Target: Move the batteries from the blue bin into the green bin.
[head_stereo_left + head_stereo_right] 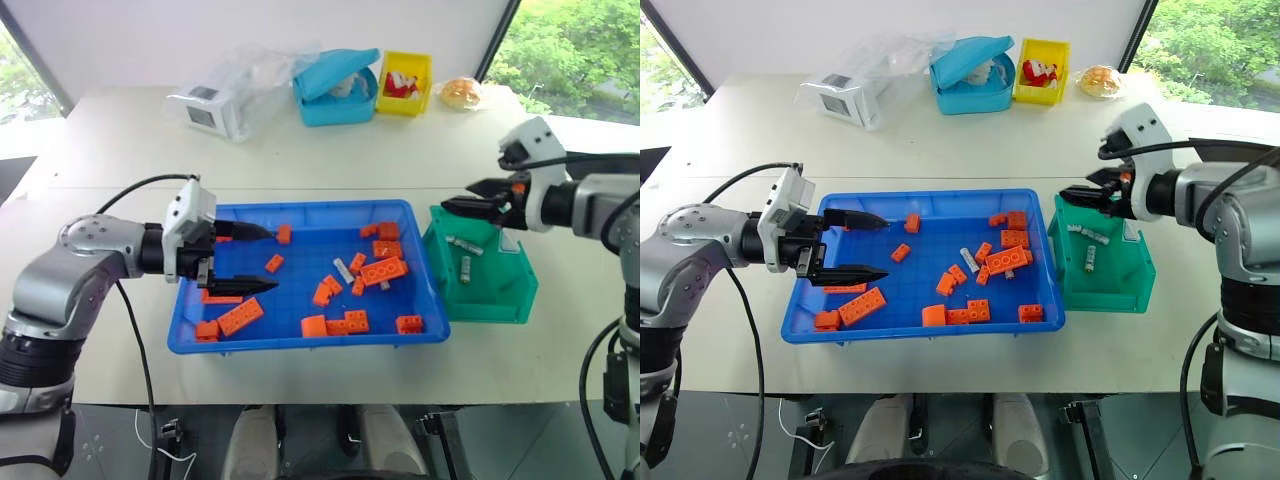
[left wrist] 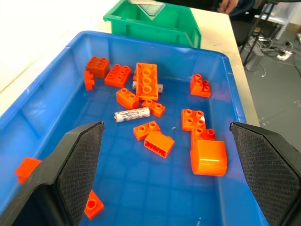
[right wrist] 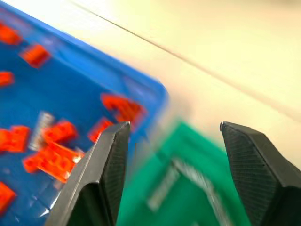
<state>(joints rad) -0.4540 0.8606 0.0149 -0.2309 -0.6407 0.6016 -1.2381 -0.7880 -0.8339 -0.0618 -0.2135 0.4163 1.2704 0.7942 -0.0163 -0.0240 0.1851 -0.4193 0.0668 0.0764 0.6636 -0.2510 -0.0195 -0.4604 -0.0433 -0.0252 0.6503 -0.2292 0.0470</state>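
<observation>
Step in hand looks like the end of a drop-off: right gripper (image 1: 478, 205) hangs over the far edge of the green bin (image 1: 500, 297), fingers spread with nothing between them in the right wrist view. Three batteries (image 1: 464, 246) already lie inside the green bin, two near its far wall, the other standing more lengthwise just beside them.

Using the blue bin (image 1: 300, 340) as landmark: green bin sits touching or just beside its right end. Left gripper (image 1: 252, 258) is over its left end, jaws wide apart and empty, pointing across the tray toward the green bin. Orange bricks (image 1: 384, 270) are scattered over the tray floor, mostly in its right half, a few in the near-left corner.

Still to move: one battery in tray (image 2: 132, 114) lies flat about mid-tray, just beside small bricks but with open floor on its near side. A second silver bit (image 2: 159, 87) pokes out from under the long brick closer to the green bin; likely another battery, partly hidden, cannot be sure.

Next move, as a guess: one gripper drops onto the mid-tray battery, jaws lined up across its short axis, closing without snagging the neighbouring bricks. Left gripper is already facing it.
</observation>
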